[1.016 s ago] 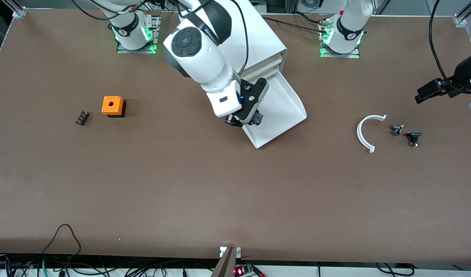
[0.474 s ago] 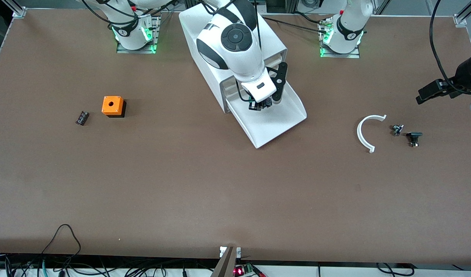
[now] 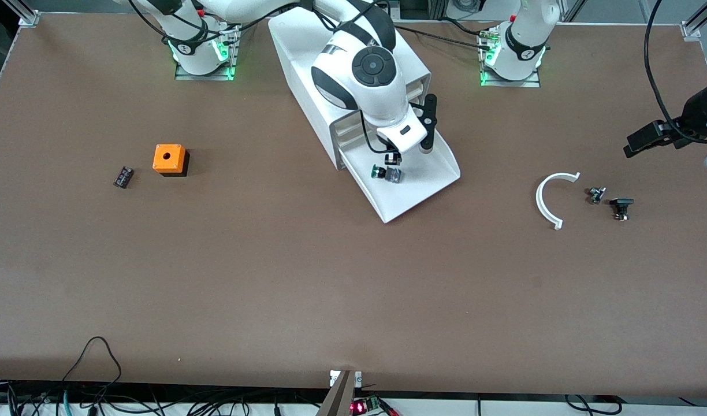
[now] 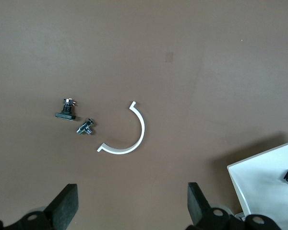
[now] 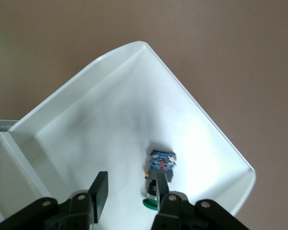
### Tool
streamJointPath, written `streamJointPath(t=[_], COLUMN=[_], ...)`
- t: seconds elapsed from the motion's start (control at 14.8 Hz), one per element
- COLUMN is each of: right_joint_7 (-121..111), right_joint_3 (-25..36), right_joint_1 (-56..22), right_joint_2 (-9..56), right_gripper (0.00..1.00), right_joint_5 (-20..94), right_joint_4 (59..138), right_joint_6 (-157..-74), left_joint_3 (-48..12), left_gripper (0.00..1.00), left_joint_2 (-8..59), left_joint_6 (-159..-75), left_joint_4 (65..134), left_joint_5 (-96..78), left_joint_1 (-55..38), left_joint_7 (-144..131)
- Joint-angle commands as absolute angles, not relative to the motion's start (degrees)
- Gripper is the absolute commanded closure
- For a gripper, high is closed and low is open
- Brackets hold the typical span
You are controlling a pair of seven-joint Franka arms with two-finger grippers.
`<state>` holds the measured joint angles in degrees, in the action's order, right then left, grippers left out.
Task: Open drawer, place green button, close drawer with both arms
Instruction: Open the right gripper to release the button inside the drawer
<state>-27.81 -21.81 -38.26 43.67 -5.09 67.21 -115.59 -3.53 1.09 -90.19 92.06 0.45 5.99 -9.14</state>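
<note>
The green-capped, black-bodied button (image 3: pixel 386 173) lies loose in the glossy white drawer (image 3: pixel 428 179), under the right hand (image 3: pixel 393 158), fingers parted; left hand (image 3: pixel 648 137) waits wide over the table's (image 3: pixel 272 277) curved white strip (image 3: pixel 547 199)

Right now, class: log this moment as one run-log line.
drawer: open | button: lying in drawer | right end effector: open above button | left end effector: open, waiting

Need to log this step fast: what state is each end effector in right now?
Left end effector: open, holding nothing, over bare table at the left arm's end.
Right end effector: open over the drawer; the button lies released inside.
</note>
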Motion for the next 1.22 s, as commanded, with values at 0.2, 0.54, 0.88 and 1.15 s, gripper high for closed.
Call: streamJointPath(t=[0.2, 0.54, 0.88, 1.15], right_joint_7=[-28.9, -28.3, -25.6, -21.5], right_joint_3=[-21.0, -20.9, -20.7, -20.8], right_joint_1=[-40.6, -39.6, -38.6, -34.9], right_joint_2=[45.3, 45.1, 44.0, 38.8], right_gripper=[0.52, 0.28, 0.0, 0.0], right_joint_5=[-6.8, -6.4, -6.1, -6.2], right_joint_4=[64.5, 64.5, 64.2, 64.2], right_joint_6=[-114.5, -115.0, -114.8, -113.8], left_joint_3=[-3.5, -3.5, -3.5, -4.5], left_gripper=[0.0, 0.0, 0.0, 0.0], left_joint_2=[1.8, 1.8, 3.6, 5.9], left_joint_6=[-90.7, -92.6, -95.7, -104.4], left_joint_4=[91.4, 91.5, 92.5, 97.6], left_joint_5=[1.6, 1.7, 0.0, -1.4], left_joint_1=[5.6, 5.6, 5.6, 5.5], left_joint_7=[-9.3, -9.4, -9.9, -11.2])
